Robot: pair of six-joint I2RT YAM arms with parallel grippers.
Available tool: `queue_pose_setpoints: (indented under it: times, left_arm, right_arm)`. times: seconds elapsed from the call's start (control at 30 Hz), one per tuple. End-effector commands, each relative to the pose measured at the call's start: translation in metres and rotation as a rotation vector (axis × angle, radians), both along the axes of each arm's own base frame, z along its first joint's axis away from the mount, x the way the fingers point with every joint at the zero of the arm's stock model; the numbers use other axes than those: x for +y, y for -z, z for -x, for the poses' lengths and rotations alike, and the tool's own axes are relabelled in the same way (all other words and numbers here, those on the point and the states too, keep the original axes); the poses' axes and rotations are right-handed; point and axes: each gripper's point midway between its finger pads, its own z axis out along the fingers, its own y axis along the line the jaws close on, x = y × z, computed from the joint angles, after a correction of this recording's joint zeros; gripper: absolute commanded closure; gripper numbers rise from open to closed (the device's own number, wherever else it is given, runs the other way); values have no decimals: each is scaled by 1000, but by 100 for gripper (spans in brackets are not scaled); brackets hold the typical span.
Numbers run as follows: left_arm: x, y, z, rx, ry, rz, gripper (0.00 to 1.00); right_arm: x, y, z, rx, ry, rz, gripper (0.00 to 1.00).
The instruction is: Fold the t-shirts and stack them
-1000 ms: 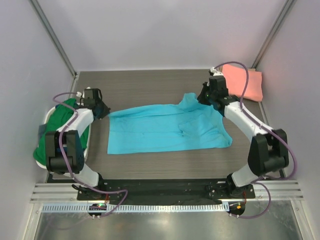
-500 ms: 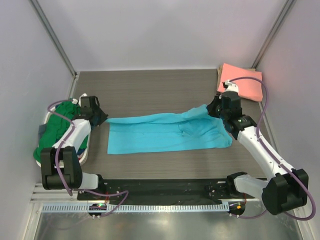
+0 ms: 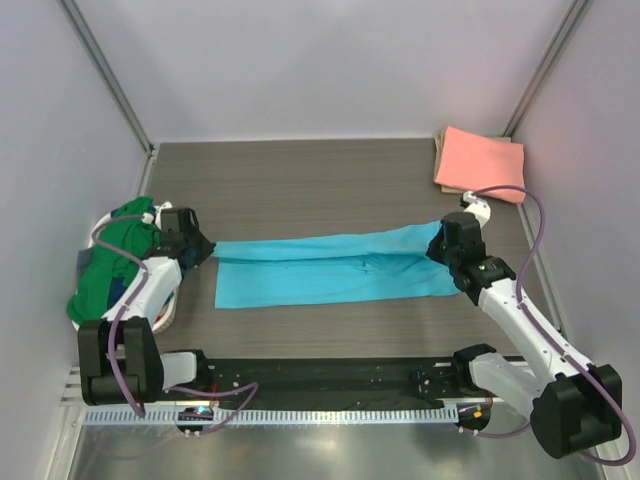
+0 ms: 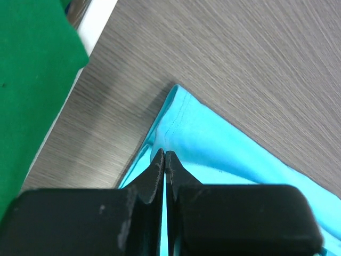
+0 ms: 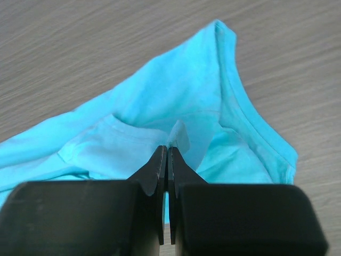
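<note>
The sky-blue t-shirt (image 3: 330, 268) lies across the middle of the table as a long band, its far half drawn over toward the near edge. My left gripper (image 3: 208, 248) is shut on the shirt's left far corner; in the left wrist view the cloth (image 4: 208, 138) runs out from the closed fingertips (image 4: 165, 156). My right gripper (image 3: 437, 247) is shut on the shirt's right end; the right wrist view shows a pinch of blue cloth (image 5: 181, 96) in the fingertips (image 5: 168, 149). A folded salmon-pink t-shirt (image 3: 480, 163) lies at the far right. A green t-shirt (image 3: 115, 255) fills the basket.
A white plastic basket (image 3: 168, 306) stands at the left table edge beside my left arm, its rim showing in the left wrist view (image 4: 93, 29). Grey enclosure walls close in on three sides. A black base rail (image 3: 320, 375) runs along the near edge.
Both grippers have pulled the blue shirt's far edge toward the near side, narrowing it to a folded band. The right arm swung away from the pink shirt; the left moved slightly toward the near side.
</note>
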Motion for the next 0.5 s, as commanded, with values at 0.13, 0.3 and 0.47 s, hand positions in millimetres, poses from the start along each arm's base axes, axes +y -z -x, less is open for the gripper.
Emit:
queue_pose_setpoints:
  times: [0.13, 0.3, 0.47]
  left_arm:
    - [6, -3, 15, -19, -53, 0, 79]
    - [3, -29, 19, -107, -52, 17, 41]
    - [-11, -36, 12, -114, 20, 15, 42]
  right_arm:
    - [-18, 37, 21, 83, 181, -55, 38]
    - [1, 30, 15, 66, 131, -153, 22]
    - [29, 54, 9, 160, 37, -233, 21]
